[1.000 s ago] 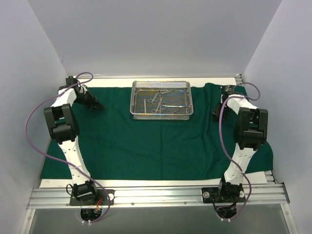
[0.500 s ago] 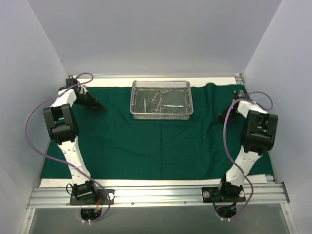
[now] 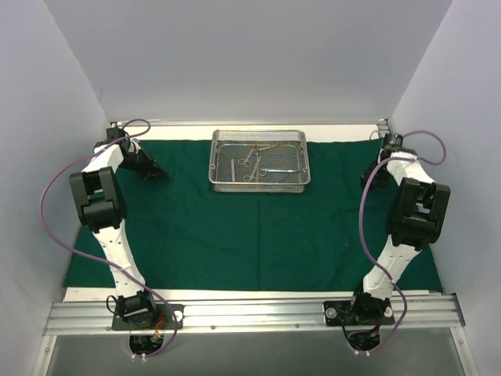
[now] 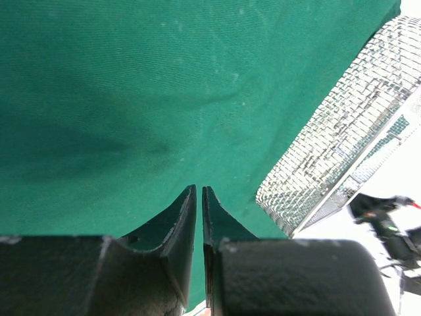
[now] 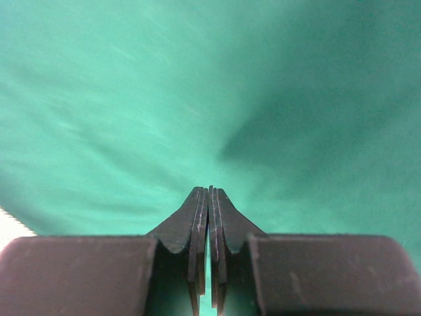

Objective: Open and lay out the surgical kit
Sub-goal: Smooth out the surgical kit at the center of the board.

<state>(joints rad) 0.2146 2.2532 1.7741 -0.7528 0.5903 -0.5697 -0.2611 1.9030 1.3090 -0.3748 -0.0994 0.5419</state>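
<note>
The cloth point(image 3: 250, 235) lies spread flat over most of the desk, reaching both far corners. The tray point(image 3: 258, 186) sits on it at the middle of the far edge, its long side along that edge, with the instruments point(image 3: 250, 160) loose inside. The left gripper point(image 3: 159, 173) is low by the far left corner and the right gripper point(image 3: 368, 177) by the far right. Both have their fingers pressed nearly together; I cannot tell if either pinches cloth. The tray lies inward of both, seemingly slightly nearer the left.
</note>
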